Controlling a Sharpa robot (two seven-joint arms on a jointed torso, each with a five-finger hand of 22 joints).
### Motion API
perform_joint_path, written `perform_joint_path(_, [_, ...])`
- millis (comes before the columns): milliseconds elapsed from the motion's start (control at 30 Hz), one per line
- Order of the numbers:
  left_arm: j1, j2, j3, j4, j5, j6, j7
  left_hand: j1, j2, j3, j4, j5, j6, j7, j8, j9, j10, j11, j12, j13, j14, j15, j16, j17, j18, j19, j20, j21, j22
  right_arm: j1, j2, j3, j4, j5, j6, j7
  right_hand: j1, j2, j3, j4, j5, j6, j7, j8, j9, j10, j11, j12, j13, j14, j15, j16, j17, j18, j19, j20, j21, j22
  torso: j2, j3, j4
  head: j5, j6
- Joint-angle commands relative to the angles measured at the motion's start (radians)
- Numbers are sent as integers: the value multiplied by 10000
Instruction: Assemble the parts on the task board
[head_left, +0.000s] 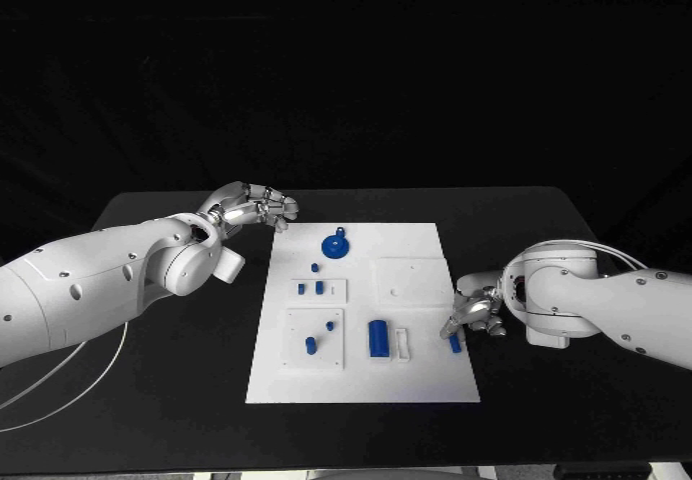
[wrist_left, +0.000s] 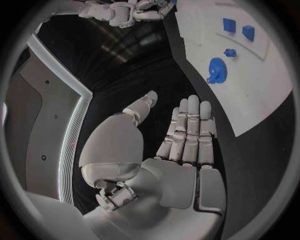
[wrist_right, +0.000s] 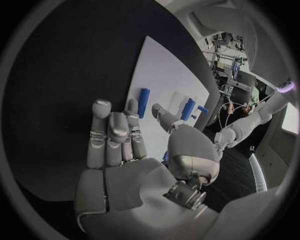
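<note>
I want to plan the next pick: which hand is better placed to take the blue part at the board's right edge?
The right hand: it hovers open right beside that blue part. The left hand is off the task board, past its far left corner.

Bare black table (head_left: 159, 380) lies open on both sides of the task board (head_left: 433, 385), and the board's near strip is bare too. The left hand (head_left: 257, 209) hovers off the board's far left corner, fingers apart, with the blue gear (head_left: 335, 246) near it. The right hand (head_left: 473, 313) crowds the board's right edge, just above a small blue part (head_left: 454, 342), with the blue cylinder (head_left: 379, 338) close by
</note>
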Motion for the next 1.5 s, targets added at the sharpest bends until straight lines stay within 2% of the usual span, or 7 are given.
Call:
perform_joint_path(33, [3,5,5,27,58,134,94,-66,-5,-10,69,-26,-41,109,50,-12,-75,-18,50,13,22,14,-40,11,105,39,27,-38,18,-240,119,-139,-132,-848,-109,-239,192,66,36,-197,-6,-48,4,-62,-447,55,-1,25,20,-23,-69,-12,10,148,-31,-6,68,182,-3,4,18,-16,-9])
perform_joint_path(433, [4,-48,3,39,58,139,82,-63,-4,-12,68,-26,-38,107,60,-17,-69,-21,53,15,16,16,-49,16,104,34,29,-45,23,-450,232,-198,-206,-2213,-12,-332,984,-28,186,-876,-4,26,-15,-53,-444,132,-17,-1,56,2,-77,-14,9,146,-34,14,121,179,-4,3,-1,8,-78])
perform_joint_path(800, [4,-70,2,42,58,144,59,-62,-3,-14,68,-28,-32,104,71,-22,-60,-25,58,18,13,18,-56,22,103,31,31,-51,29,-481,218,-242,98,-2702,-55,-319,1812,-265,100,-886,-7,85,-16,-45,-436,179,-16,-34,91,2,-71,-20,8,148,-72,78,162,180,-5,5,4,-1,-100])
perform_joint_path(1100, [5,-87,1,48,58,137,56,-63,-3,-16,70,-28,-30,103,77,-26,-58,-26,60,19,12,19,-59,26,102,30,32,-54,32,-541,184,-254,365,-2723,-561,-169,1741,-888,94,-696,-4,-360,143,-352,-616,-12,129,-238,47,-76,54,-136,-41,148,-177,140,41,101,-3,2,7,-11,-120])
perform_joint_path(1267, [5,-101,1,55,58,131,55,-63,-5,-17,70,-29,-30,103,79,-28,-57,-26,60,20,11,19,-61,28,102,30,32,-56,34,-569,172,-257,429,-2860,-625,-158,1979,-1011,486,-547,38,-534,238,-513,-789,-97,223,-315,38,-124,143,-212,-67,148,-229,175,-45,64,-5,-1,10,-10,-146])
perform_joint_path(1367, [5,-102,1,57,58,126,52,-62,-6,-18,69,-29,-31,102,80,-29,-57,-27,60,20,11,19,-62,29,102,30,32,-56,35,-585,169,-258,420,-2866,-699,-138,2106,-939,701,-565,753,-579,282,-580,-912,-106,267,-331,39,-119,186,-226,-67,125,-231,193,-59,69,-5,-2,6,-9,-152])
perform_joint_path(1500, [5,-91,1,64,58,134,51,-61,-7,-18,69,-28,-32,102,82,-31,-57,-27,60,20,11,19,-64,31,102,29,32,-58,37,-586,138,-258,322,-2460,-965,-93,2322,-480,1039,-767,2517,-515,281,-594,-1079,-81,271,-330,46,-98,193,-235,-57,145,-224,223,-55,98,-6,-3,9,-2,-150])
